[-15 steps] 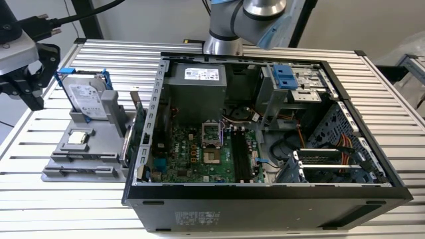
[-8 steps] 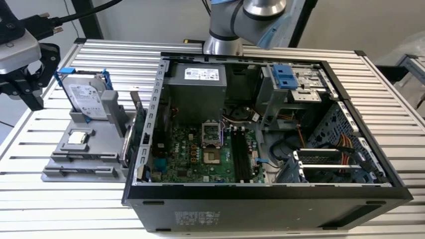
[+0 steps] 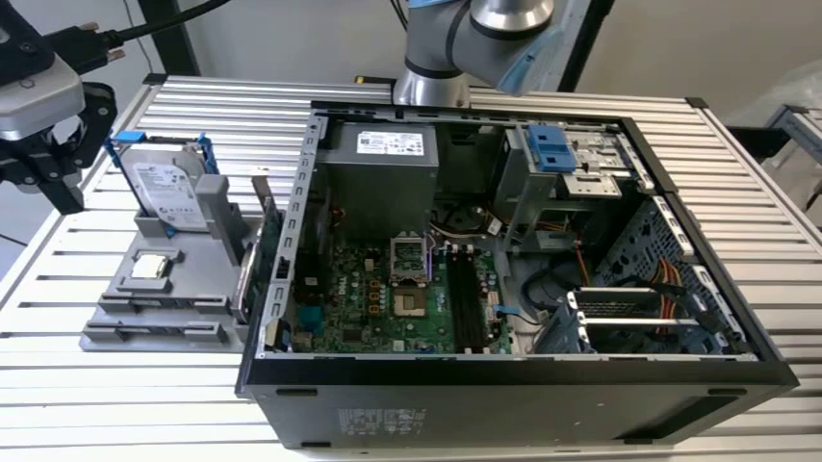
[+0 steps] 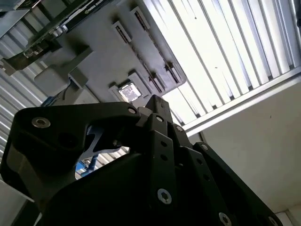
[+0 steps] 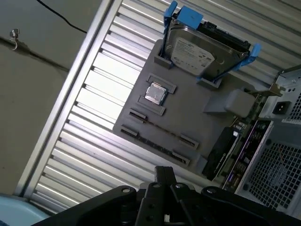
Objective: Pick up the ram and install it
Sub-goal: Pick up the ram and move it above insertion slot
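Grey holder [image 3: 192, 298] sits just to the exterior view's right of the pincer [image 3: 62, 197]. It carries an upright drive [image 3: 167, 192], nearest the pincer, and a chip [image 3: 152, 267]. On edge along its far side, just beside the open case [image 3: 514, 395], stands an expansion card.

In the second wrist view the pincer [image 4: 157, 101] is pressed together and empty, with the chip [image 4: 128, 92] just beyond its tip.

In the first wrist view the expansion card stands well apart from the pincer [image 5: 164, 172], between holder [image 5: 188, 113] and case [image 5: 277, 165].
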`<state>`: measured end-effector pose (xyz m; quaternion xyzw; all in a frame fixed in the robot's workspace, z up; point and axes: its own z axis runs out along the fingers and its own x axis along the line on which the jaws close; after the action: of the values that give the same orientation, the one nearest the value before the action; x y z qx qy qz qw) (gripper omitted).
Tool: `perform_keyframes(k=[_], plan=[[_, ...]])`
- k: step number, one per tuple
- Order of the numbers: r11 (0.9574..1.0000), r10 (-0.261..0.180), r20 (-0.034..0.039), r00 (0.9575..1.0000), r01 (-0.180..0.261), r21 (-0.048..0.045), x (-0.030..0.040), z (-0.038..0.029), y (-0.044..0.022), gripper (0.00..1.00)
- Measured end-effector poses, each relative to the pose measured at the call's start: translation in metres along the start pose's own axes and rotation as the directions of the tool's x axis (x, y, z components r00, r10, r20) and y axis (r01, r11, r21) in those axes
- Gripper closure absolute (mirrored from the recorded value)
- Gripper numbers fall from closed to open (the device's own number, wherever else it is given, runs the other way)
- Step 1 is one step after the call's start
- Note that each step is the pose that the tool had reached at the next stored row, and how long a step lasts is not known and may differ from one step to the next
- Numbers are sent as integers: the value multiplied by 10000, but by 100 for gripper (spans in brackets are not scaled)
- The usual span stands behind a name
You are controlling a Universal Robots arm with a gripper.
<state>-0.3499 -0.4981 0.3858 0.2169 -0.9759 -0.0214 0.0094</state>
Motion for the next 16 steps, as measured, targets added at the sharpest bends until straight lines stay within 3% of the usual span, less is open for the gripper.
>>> perform_keyframes(k=[16], plan=[[9988, -500, -23, 9987, 500, 4, 1, 0, 0, 100]])
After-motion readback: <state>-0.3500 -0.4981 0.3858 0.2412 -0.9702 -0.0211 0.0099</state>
